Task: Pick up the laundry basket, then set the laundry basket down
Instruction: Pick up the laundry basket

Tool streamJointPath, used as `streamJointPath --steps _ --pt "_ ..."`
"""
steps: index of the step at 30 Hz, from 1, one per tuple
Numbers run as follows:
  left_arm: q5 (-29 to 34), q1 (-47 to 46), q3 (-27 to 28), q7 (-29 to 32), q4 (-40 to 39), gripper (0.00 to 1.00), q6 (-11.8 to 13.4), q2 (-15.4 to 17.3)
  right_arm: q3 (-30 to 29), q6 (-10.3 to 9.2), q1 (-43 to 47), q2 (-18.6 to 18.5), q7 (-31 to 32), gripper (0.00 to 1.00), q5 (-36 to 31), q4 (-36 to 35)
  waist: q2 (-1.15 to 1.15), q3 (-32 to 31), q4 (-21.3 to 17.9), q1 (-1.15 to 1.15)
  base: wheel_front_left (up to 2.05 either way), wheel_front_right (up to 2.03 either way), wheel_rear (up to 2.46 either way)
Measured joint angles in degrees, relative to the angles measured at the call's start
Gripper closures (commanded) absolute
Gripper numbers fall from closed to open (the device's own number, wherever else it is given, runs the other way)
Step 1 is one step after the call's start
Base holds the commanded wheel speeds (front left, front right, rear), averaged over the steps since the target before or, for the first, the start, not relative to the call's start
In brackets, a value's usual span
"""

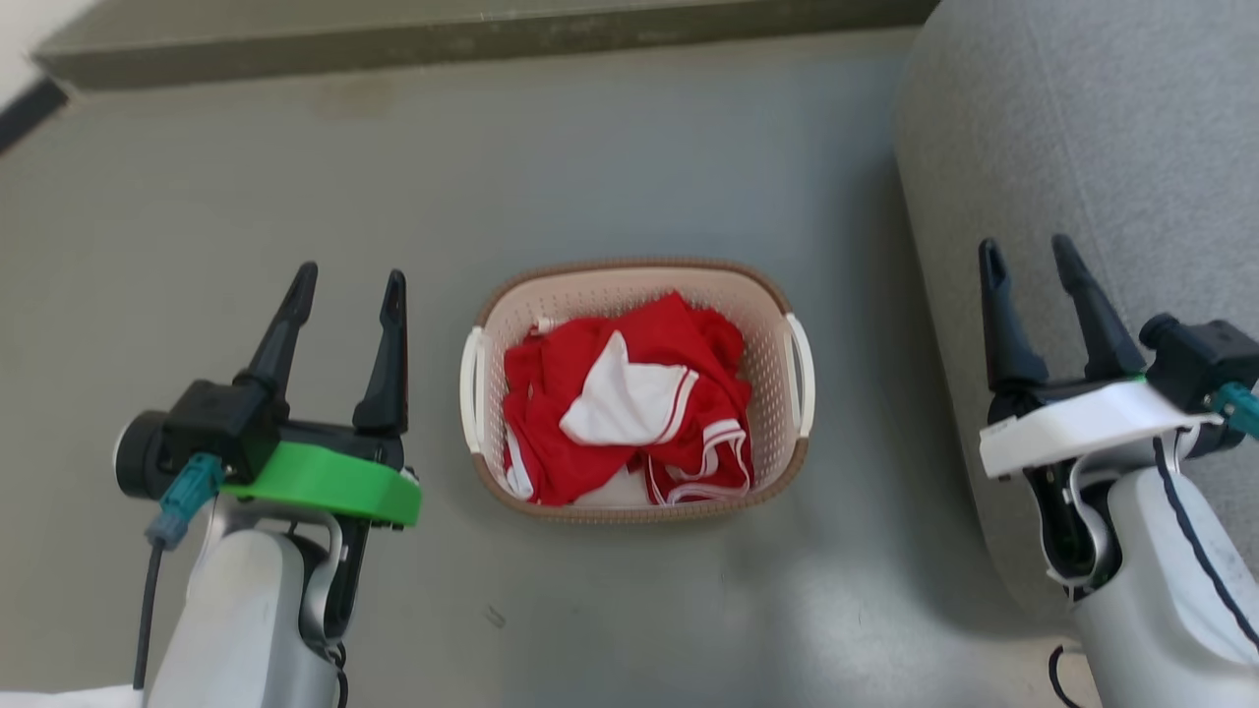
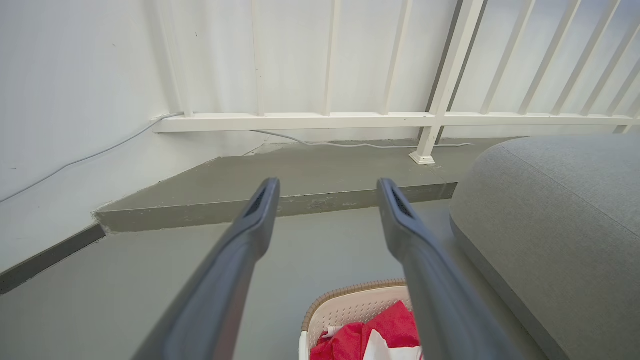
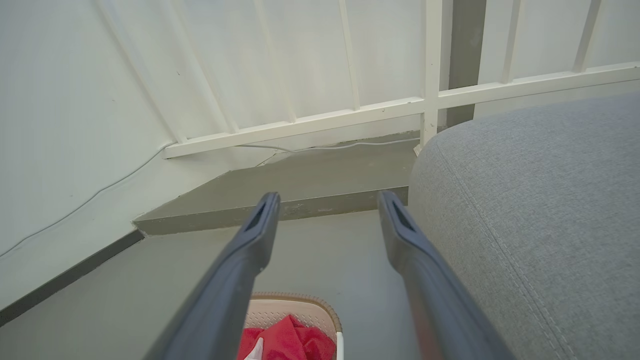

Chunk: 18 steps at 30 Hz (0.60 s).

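Status: laundry basket (image 1: pixel 590 300) upright on the grey floor (image 1: pixel 629 147), clear of both grippers.
It holds red and white clothing (image 1: pixel 629 393). The left gripper (image 1: pixel 351 277) hovers just to the basket's left, jaws apart and empty. The right gripper (image 1: pixel 1026 246) is well off to its right, over a grey upholstered seat (image 1: pixel 1082 128), jaws likewise apart and empty. Neither touches the rim or the white handles.
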Motion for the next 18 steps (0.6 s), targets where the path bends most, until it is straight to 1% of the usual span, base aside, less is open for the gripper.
streamJointPath --steps 4,7,18 --pt "0.0 -2.0 0.0 0.0 0.1 0.0 0.0 -0.1 -0.8 0.01 -1.9 0.3 0.0 0.0 0.1 -0.2 0.0 3.1 -0.2 0.0 0.0 0.0 0.0" --pt "0.0 -3.6 -0.2 0.0 0.3 0.0 0.0 -0.1 -1.3 0.45 -3.3 0.3 0.0 0.0 0.1 -0.2 0.0 5.5 -0.3 0.0 0.0 0.0 0.0" --pt "0.0 -9.3 -0.1 0.0 3.3 0.0 -0.1 -0.3 -0.7 0.94 -9.6 1.0 -0.2 0.0 0.1 1.2 0.0 14.4 -0.3 0.01 0.0 0.0 0.0"
